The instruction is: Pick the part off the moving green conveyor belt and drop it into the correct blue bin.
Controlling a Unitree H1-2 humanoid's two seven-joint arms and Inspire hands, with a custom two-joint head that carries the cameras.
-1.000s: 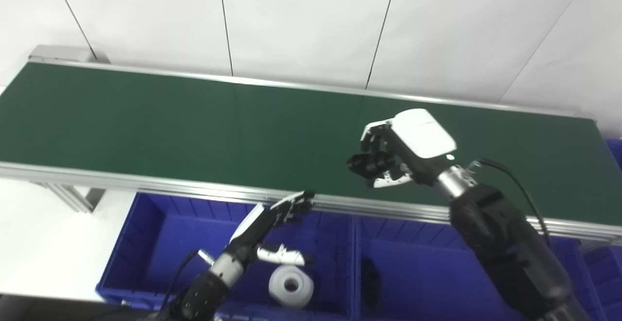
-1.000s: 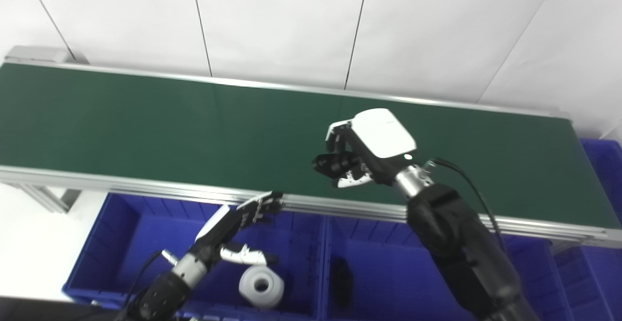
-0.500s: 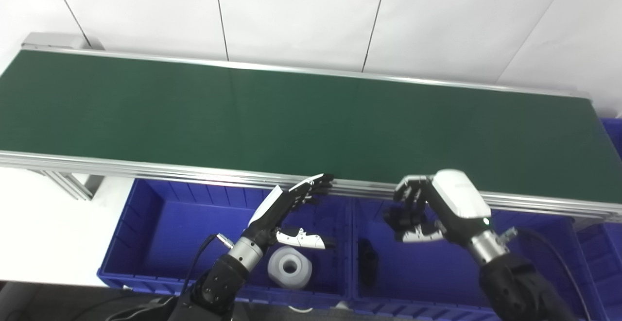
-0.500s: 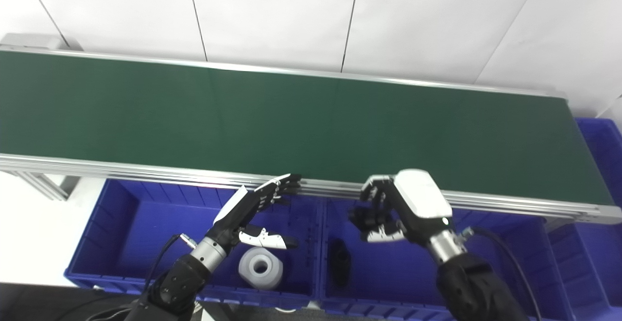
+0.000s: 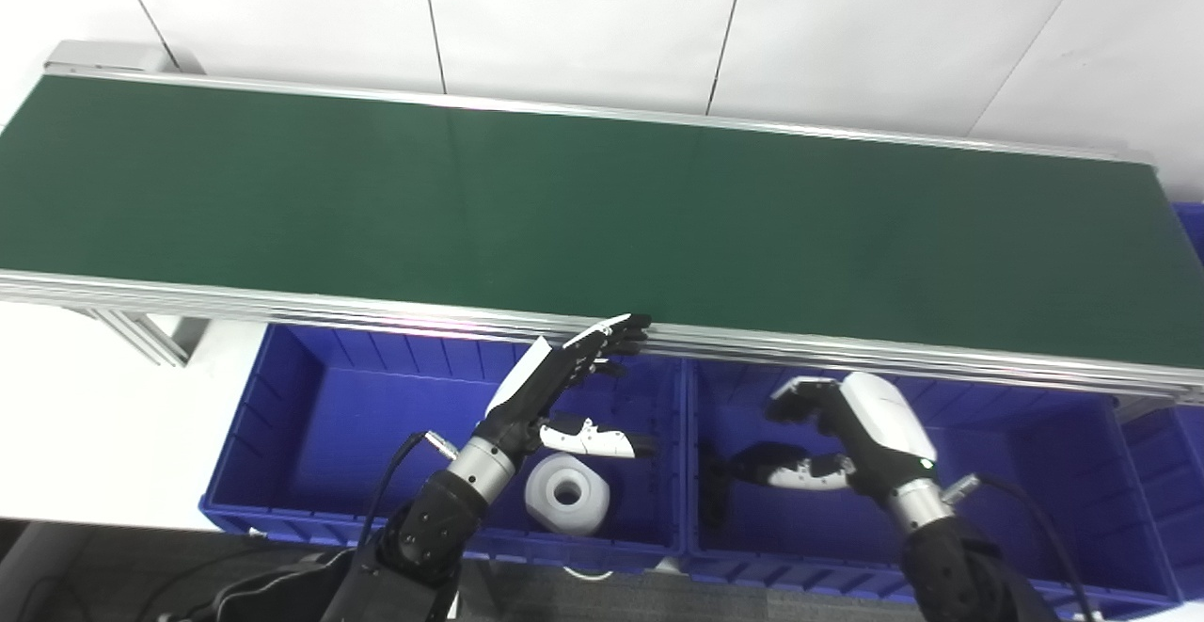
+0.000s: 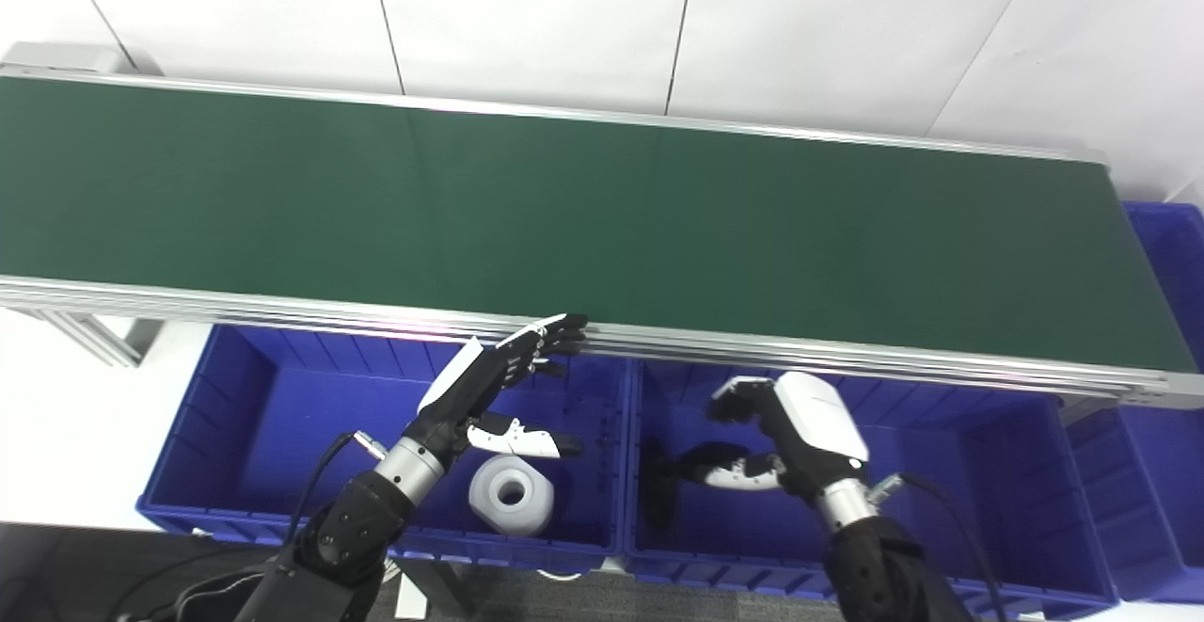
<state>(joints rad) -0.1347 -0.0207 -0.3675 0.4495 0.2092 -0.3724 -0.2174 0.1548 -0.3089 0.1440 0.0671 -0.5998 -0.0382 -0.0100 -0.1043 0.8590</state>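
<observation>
The green conveyor belt [image 5: 564,199] carries no part in view. My right hand [image 5: 847,434] hangs inside the right blue bin [image 5: 1035,471], with its fingers apart, its thumb stretched left, and nothing held. A black part [image 5: 713,498] lies on that bin's floor, just left of the thumb; it also shows in the right eye view [image 6: 658,495]. My left hand [image 5: 555,391] is open and flat over the left blue bin [image 5: 282,434], fingertips near the belt's front rail. A white ring-shaped part [image 5: 566,495] lies in the left bin below it.
The belt's aluminium front rail [image 5: 847,349] runs just above both bins. Another blue bin [image 6: 1166,246] stands at the belt's right end. A white wall is behind the belt. The belt's support leg [image 5: 141,340] stands at the left.
My right hand came off the belt, shut on something dark, sank into the right bin and opened its fingers. The left hand stayed about where it was. The camera view shifted.
</observation>
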